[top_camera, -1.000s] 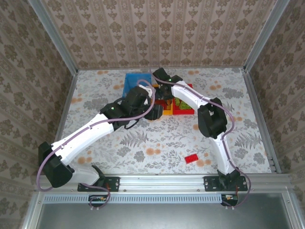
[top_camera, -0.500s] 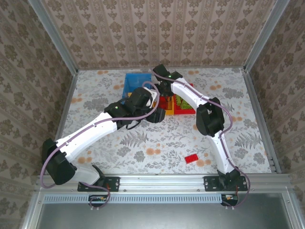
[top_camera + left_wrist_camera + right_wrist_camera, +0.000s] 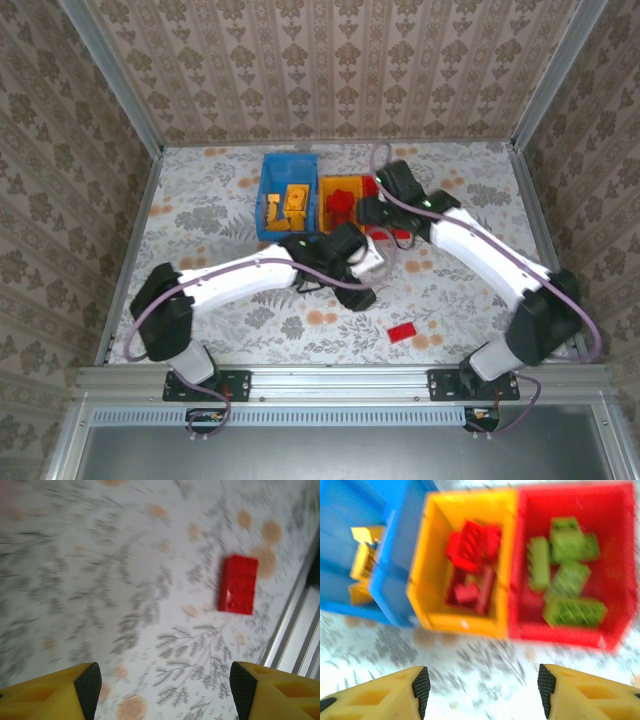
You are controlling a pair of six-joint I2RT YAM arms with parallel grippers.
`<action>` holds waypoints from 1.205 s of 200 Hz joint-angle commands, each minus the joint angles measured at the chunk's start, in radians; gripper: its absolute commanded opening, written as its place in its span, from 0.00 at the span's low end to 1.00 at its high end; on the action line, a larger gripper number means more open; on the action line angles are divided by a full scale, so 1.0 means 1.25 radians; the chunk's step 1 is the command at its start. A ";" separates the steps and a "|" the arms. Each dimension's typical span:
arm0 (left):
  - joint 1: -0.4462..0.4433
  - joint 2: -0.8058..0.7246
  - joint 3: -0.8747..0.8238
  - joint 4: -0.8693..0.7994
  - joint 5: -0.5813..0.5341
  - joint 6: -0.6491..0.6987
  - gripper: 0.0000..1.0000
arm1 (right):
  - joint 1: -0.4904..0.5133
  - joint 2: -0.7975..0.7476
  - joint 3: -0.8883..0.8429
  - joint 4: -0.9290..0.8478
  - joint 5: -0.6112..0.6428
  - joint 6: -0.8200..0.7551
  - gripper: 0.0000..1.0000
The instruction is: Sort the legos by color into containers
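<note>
Your left gripper [image 3: 162,692] is spread wide, nothing between its black pads [image 3: 89,687], and it hangs over the flowered table [image 3: 90,580]. Ahead of it and off to the right lies a single red brick [image 3: 238,584], flat on the cloth and close to the metal rail [image 3: 295,630] at the table's edge. That picture is blurred, so you get no finer detail on the brick.

Your right gripper [image 3: 482,687] is also wide apart and empty, hovering over the table just short of the three bins. Straight ahead of it is the yellow bin [image 3: 432,580], with red pieces [image 3: 470,555] heaped inside. Touching it on the right is the red bin [image 3: 560,634], holding green bricks [image 3: 565,570]. Against its left side is the blue bin [image 3: 395,565], with yellow pieces [image 3: 362,565] in it.
</note>
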 commanded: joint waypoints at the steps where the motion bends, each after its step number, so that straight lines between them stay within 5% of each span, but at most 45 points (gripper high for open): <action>1: -0.075 0.042 0.039 0.015 0.004 0.112 0.72 | -0.026 -0.160 -0.185 -0.010 0.009 0.068 0.65; 44: -0.180 0.188 0.123 0.047 -0.079 0.146 0.74 | -0.107 -0.487 -0.379 -0.203 -0.013 0.203 0.69; 73: -0.197 0.276 0.177 0.045 -0.087 0.140 0.75 | -0.151 -0.592 -0.396 -0.310 -0.020 0.243 0.71; 130: -0.198 0.380 0.261 0.006 -0.074 0.146 0.70 | -0.225 -0.584 -0.389 -0.405 -0.107 0.292 0.67; 173: -0.200 0.455 0.331 -0.043 -0.104 0.106 0.50 | -0.230 -0.580 -0.387 -0.390 -0.130 0.286 0.66; 200: -0.198 0.454 0.339 -0.048 -0.145 0.075 0.25 | -0.232 -0.576 -0.380 -0.363 -0.190 0.260 0.65; 241: -0.133 0.337 0.226 0.018 -0.206 -0.024 0.22 | -0.236 -0.529 -0.342 -0.370 -0.302 0.192 0.64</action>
